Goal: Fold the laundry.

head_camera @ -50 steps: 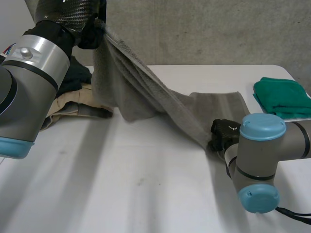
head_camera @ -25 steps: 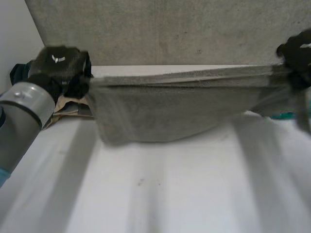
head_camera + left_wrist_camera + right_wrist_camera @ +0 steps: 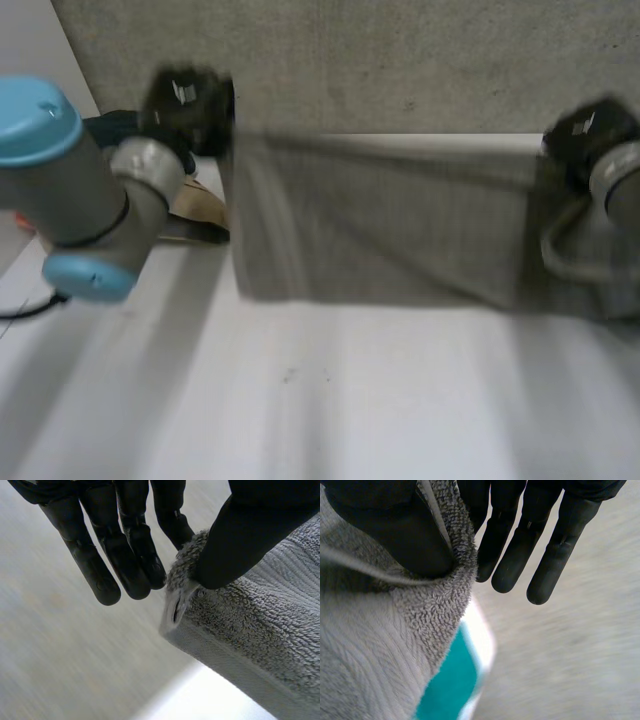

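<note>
A grey towel [image 3: 380, 220] hangs spread flat in the air above the white table [image 3: 330, 400], stretched between both hands. My left hand [image 3: 188, 100] pinches its upper left corner; in the left wrist view the thumb [image 3: 240, 545] presses the towel's corner [image 3: 185, 575] against a finger, the other fingers [image 3: 125, 555] straight beside it. My right hand [image 3: 585, 135] pinches the upper right corner; in the right wrist view the thumb [image 3: 405, 540] clamps the terry edge [image 3: 450, 580], with the remaining fingers [image 3: 540, 555] straight.
A pile of dark and beige clothes [image 3: 195, 205] lies at the table's back left, behind my left arm [image 3: 70, 190]. A green cloth [image 3: 450, 685] lies on the table below my right hand. A concrete wall [image 3: 400, 60] stands behind the table.
The right hand has lifted the towel off the table and pulled it taut. It went from a sagging diagonal drape to a flat hanging rectangle. The right hand rose from the table.
</note>
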Robot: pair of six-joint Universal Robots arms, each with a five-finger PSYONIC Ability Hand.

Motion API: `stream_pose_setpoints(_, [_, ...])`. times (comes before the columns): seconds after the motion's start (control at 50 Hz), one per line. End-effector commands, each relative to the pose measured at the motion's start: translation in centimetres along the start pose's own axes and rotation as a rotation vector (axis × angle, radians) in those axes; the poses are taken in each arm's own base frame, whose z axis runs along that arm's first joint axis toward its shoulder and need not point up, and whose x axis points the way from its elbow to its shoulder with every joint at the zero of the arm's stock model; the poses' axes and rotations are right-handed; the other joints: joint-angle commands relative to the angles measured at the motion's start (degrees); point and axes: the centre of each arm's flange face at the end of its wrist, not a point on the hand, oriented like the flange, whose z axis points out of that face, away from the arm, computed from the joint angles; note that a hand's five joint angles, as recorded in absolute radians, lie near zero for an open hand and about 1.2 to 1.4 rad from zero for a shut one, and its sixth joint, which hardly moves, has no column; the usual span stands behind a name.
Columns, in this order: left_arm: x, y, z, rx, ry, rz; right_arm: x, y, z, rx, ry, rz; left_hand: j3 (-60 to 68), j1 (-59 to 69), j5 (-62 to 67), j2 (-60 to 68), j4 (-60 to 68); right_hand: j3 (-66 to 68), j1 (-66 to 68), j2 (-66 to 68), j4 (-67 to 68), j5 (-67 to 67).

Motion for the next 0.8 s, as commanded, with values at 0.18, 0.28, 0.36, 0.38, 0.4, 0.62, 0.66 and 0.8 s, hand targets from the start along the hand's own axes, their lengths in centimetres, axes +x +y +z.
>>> stream_pose_setpoints(0.18, [-3.2,-8.3,-1.1,0.395,-0.191,0.002,5.1,-5.8,-0.9,0.425,0.368,-0.007,11.5,14.2,13.1,11.3,11.1,11.8,17.0,12.6,11.3,13.5])
stream_pose_setpoints(0.28, [-1.9,-3.6,-3.7,0.227,-0.143,0.007,1.9,-2.9,-1.5,0.295,0.174,-0.018,11.5,14.2,13.1,11.3,11.1,11.8,17.0,12.6,11.3,13.5])
stream_pose_setpoints(0.36, [-1.0,-0.1,-5.5,0.108,-0.113,0.009,-2.5,0.2,-2.2,0.166,-0.056,-0.013,11.5,14.2,13.1,11.3,11.1,11.8,17.0,12.6,11.3,13.5])
stream_pose_setpoints(0.38, [-0.9,0.6,-5.9,0.083,-0.108,0.010,-3.5,1.0,-2.1,0.140,-0.095,-0.010,11.5,14.2,13.1,11.3,11.1,11.8,17.0,12.6,11.3,13.5])
stream_pose_setpoints(0.4, [-0.8,1.7,-6.4,0.045,-0.102,0.011,-4.5,1.7,-2.0,0.116,-0.134,-0.006,11.5,14.2,13.1,11.3,11.1,11.8,17.0,12.6,11.3,13.5])
stream_pose_setpoints(0.62, [0.9,7.0,-8.0,-0.147,-0.044,0.005,-10.9,7.4,-1.2,-0.070,-0.318,0.121,11.5,14.2,13.1,11.3,11.1,-2.2,3.0,-1.4,-2.7,-0.5])
stream_pose_setpoints(0.66, [0.8,7.0,-8.0,-0.154,-0.043,0.002,-11.0,7.7,-1.3,-0.088,-0.318,0.182,11.5,14.2,13.1,11.3,11.1,-9.7,-4.4,-8.9,-10.2,-8.0])
stream_pose_setpoints(0.8, [0.2,6.3,-8.0,-0.140,-0.059,0.003,-9.4,9.1,-1.7,-0.179,-0.273,0.437,11.5,14.2,13.1,11.3,11.1,-28.0,-22.8,-27.2,-28.5,-26.3])
